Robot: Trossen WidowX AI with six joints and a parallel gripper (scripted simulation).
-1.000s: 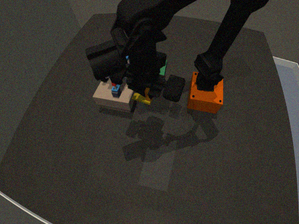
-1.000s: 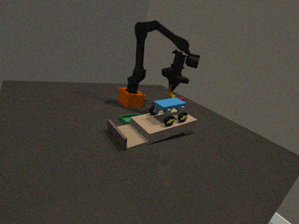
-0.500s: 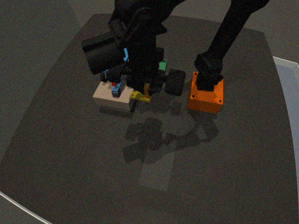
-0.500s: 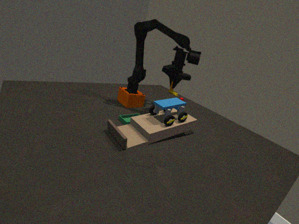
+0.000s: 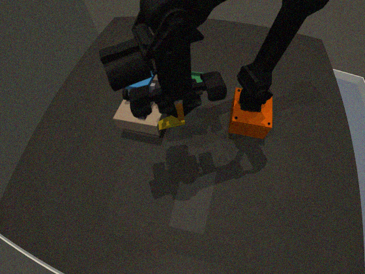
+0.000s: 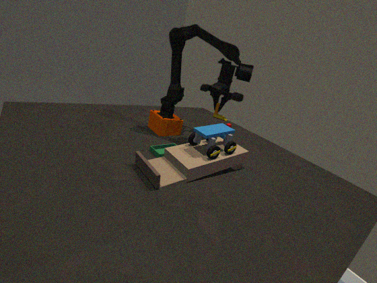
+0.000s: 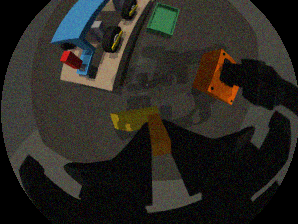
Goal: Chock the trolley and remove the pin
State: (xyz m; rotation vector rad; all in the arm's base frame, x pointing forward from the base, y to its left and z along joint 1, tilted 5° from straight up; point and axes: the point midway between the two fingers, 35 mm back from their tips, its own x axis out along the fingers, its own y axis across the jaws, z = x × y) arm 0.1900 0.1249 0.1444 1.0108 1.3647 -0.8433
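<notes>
My gripper (image 6: 218, 108) (image 7: 154, 124) is shut on the orange handle of the yellow chock (image 5: 171, 122) (image 6: 219, 117) (image 7: 131, 119) and holds it in the air, higher than the trolley's deck, beyond the ramp's uphill end in the exterior view. The blue trolley (image 6: 214, 129) (image 7: 80, 20) stands on the upper part of the wooden ramp (image 6: 192, 162) (image 7: 90, 82). The red-headed stop pin (image 6: 229, 124) (image 7: 71, 59) stands at its uphill end. The green tray (image 6: 158, 151) (image 7: 163, 20) lies beside the ramp. In the top view the arm hides the pin and most of the trolley.
The arm's orange base block (image 5: 251, 121) (image 6: 165, 124) (image 7: 209, 75) stands on the robot's side of the ramp, behind the tray in the exterior view. A low end wall (image 6: 147, 170) closes the ramp's downhill end.
</notes>
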